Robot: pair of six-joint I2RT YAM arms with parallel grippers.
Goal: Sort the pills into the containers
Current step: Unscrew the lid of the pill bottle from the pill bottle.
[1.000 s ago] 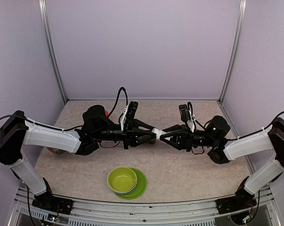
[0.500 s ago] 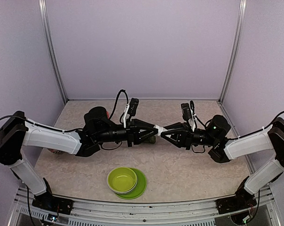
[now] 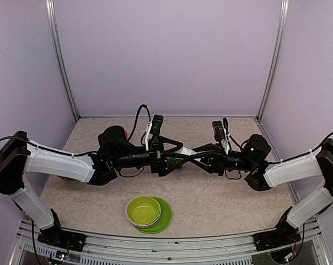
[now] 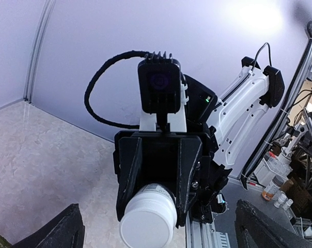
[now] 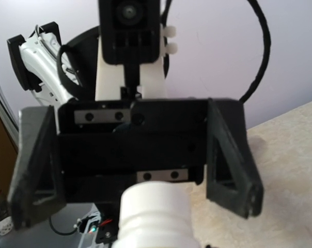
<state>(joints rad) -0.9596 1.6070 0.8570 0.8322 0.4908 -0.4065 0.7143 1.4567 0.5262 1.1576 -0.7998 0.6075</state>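
A white capped bottle hangs above mid-table, lying level between both arms. My right gripper is shut on its body; in the left wrist view the black fingers clamp the bottle, cap toward the camera. My left gripper stands wide open around the cap end, with its fingers apart on either side of the bottle and not touching it. The containers are almost hidden under the grippers; a dark green sliver may be them. No pills show.
A lime-green bowl on its plate sits near the front edge. A bit of the orange-red bottle shows behind the left arm. Purple walls close in the back and both sides.
My left gripper, shut on the bottle's cap end a moment ago, has sprung wide open. The right gripper keeps its hold, and both arms stayed at about the same height.
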